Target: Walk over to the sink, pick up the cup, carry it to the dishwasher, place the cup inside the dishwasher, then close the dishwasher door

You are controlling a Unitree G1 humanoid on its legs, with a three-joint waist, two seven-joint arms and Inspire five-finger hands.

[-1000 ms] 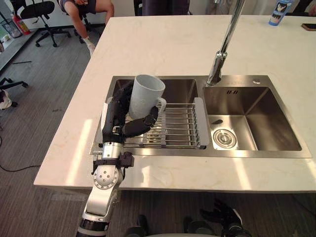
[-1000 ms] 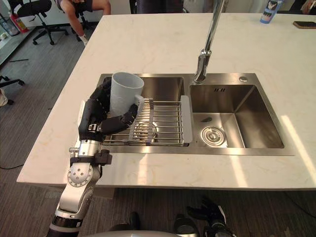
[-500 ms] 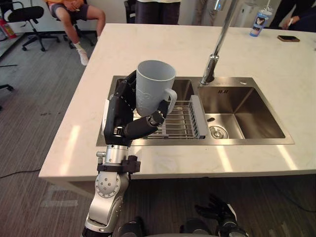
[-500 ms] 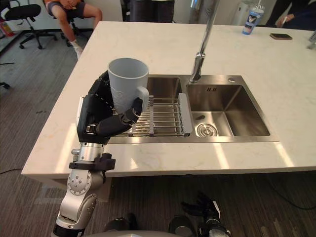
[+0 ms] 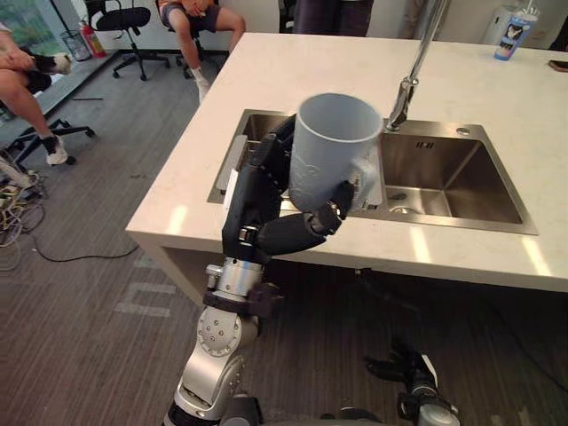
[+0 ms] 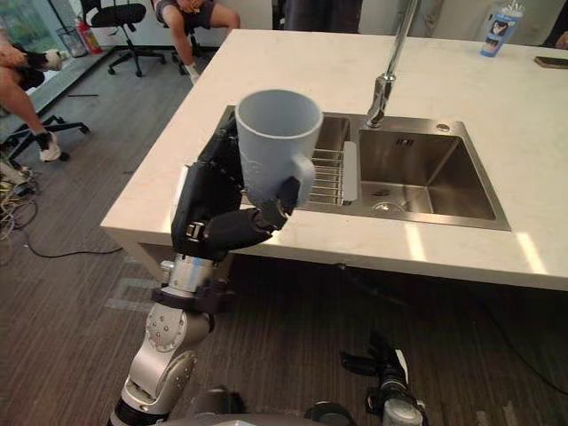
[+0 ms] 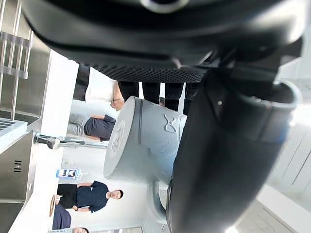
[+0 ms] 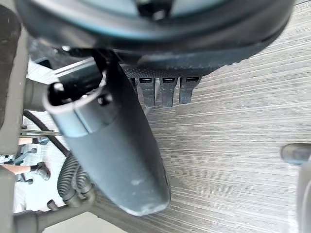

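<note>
The dark left hand (image 5: 266,213) curls round the pale grey handled cup (image 5: 333,146), held mouth up and clear above the steel sink (image 5: 453,186), near its left corner, seemingly for carrying. The right hand (image 5: 410,373) hangs slack-fingered far below.

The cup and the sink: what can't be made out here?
Base of the cup: left eye view, covered by the left robot hand curled round it.
Inside floor of the cup: eye views, hidden by its own wall.
Most of the rack: right eye view, behind the cup.
Top of the faucet: eye views, cut off by the upper edge.
</note>
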